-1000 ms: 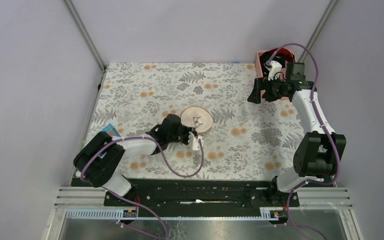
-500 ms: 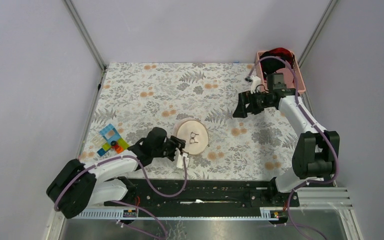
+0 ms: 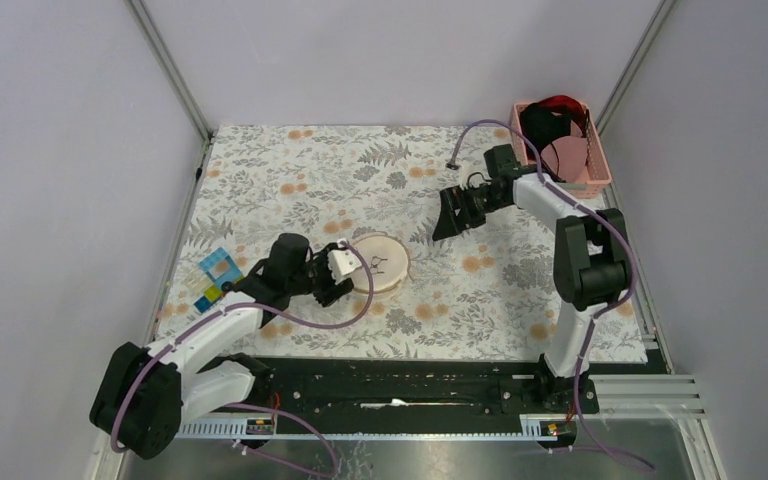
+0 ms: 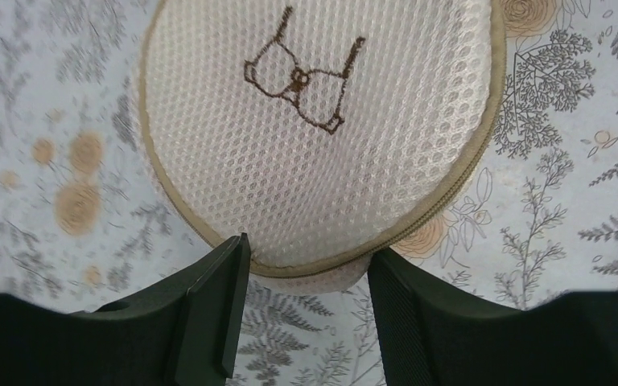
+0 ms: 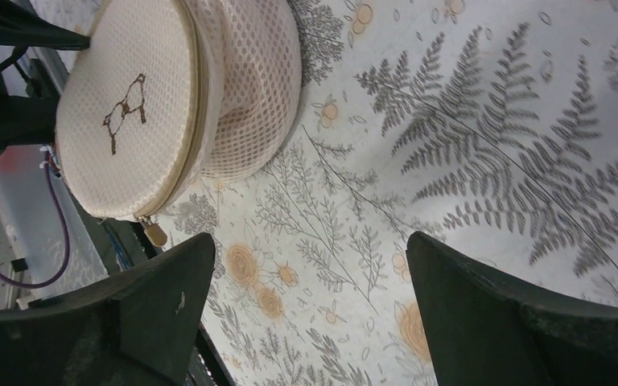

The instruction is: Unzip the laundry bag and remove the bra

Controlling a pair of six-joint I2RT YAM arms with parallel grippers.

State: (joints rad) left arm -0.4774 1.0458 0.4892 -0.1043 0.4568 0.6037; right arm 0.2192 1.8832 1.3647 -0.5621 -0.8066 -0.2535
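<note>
The laundry bag (image 3: 380,262) lies zipped shut on the floral tablecloth (image 3: 290,160), left of centre toward the near edge, with bare cloth open on its far and right sides. The left gripper (image 3: 337,272) stands partly open, the bag's left rim between its fingers, unpinched. A second ago it was closed and the bag lay farther off. The right gripper (image 3: 447,222), wide open and empty, has left the pink basket (image 3: 603,160) in the far right corner. Coloured blocks (image 3: 215,278) sit beside the left arm.
</note>
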